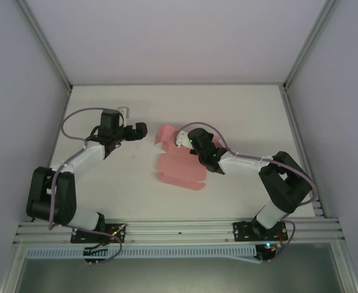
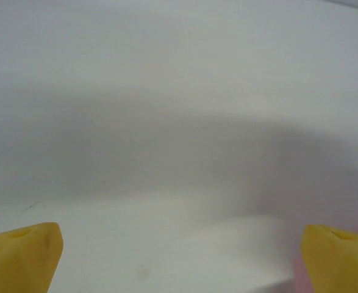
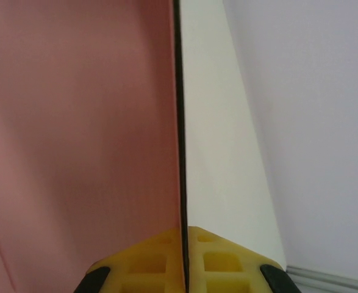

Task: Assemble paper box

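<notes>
Paper box (image 1: pixel 175 168) pinched in right claw (image 3: pixel 183 247), left claw (image 2: pixel 179 259) well apart

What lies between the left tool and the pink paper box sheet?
Bare white tabletop separates the left tool from the thin pink paper box sheet, per the top external view.

— Any words, labels, brand names or numbers to read here?
— None. No lettering or sign is legible on any surface in these views.
</notes>
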